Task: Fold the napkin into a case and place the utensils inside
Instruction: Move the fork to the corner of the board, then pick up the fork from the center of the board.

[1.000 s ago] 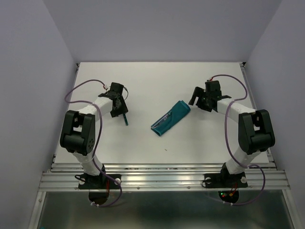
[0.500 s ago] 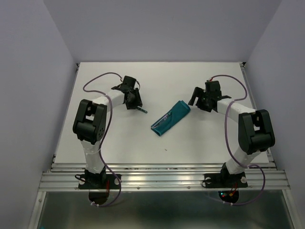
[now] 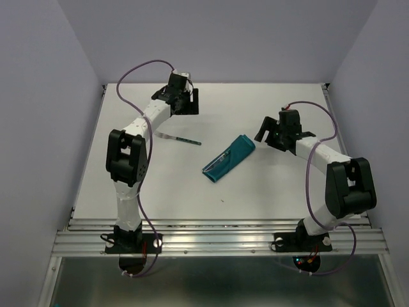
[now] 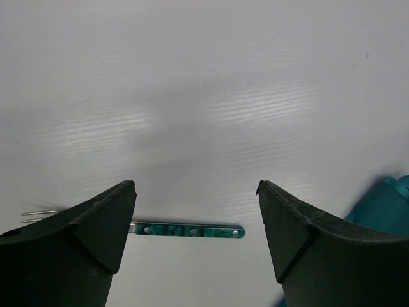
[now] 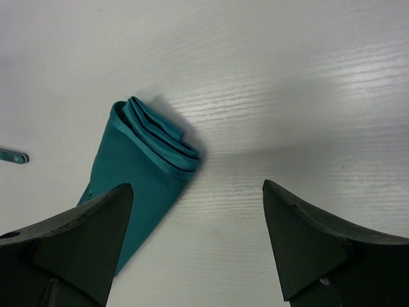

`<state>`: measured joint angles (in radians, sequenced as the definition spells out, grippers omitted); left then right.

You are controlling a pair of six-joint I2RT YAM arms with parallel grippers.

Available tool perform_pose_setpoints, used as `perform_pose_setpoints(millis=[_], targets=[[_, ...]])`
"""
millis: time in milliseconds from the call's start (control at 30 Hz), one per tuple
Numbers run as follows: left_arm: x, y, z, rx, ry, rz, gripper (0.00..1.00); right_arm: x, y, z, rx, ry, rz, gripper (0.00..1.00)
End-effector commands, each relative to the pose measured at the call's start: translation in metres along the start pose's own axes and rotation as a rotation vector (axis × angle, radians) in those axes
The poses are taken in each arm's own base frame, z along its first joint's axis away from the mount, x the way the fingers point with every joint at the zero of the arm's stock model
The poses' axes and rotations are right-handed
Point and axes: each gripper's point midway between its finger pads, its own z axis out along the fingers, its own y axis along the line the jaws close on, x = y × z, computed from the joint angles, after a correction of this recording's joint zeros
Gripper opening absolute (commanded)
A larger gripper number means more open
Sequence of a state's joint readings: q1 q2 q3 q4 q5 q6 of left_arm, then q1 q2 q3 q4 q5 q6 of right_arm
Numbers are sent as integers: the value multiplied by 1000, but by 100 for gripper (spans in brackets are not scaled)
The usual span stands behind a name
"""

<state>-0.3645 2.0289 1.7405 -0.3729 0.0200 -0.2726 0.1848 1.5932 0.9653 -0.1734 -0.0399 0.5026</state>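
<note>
The napkin (image 3: 230, 157) lies as a narrow teal case slanting across the table's middle, with a slim silvery utensil (image 3: 220, 159) showing along its near part. In the right wrist view its rolled end (image 5: 150, 153) sits left of my open right gripper (image 5: 197, 188), which holds nothing. A fork (image 3: 179, 139) with a teal handle lies flat on the table left of the case. The left wrist view shows that fork (image 4: 185, 230) below my left gripper (image 4: 195, 188), which is open and apart from it. From above, the left gripper (image 3: 186, 105) is near the far edge and the right gripper (image 3: 263, 132) hovers by the case's far end.
The white table (image 3: 268, 185) is walled by pale panels on three sides. A metal rail (image 3: 217, 240) with both arm bases runs along the near edge. Purple cables loop over both arms.
My left arm swung from the left side toward the far middle with the fork, opened and let it go; the fork now lies on the table. The right arm shifted slightly.
</note>
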Motion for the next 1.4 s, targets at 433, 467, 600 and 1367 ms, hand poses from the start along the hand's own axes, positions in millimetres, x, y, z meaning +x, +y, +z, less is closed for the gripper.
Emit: perform_pose_setpoints(millis=[433, 467, 600, 1367], targets=[[93, 42, -1, 38, 288, 491, 91, -7, 17, -18, -65, -33, 1, 88], [94, 40, -1, 54, 286, 495, 91, -7, 17, -18, -70, -32, 2, 88], [102, 43, 8, 55, 329, 508, 90, -5, 17, -18, -70, -28, 5, 88], [87, 70, 59, -116, 309, 489, 68, -7, 20, -19, -74, -18, 5, 88]])
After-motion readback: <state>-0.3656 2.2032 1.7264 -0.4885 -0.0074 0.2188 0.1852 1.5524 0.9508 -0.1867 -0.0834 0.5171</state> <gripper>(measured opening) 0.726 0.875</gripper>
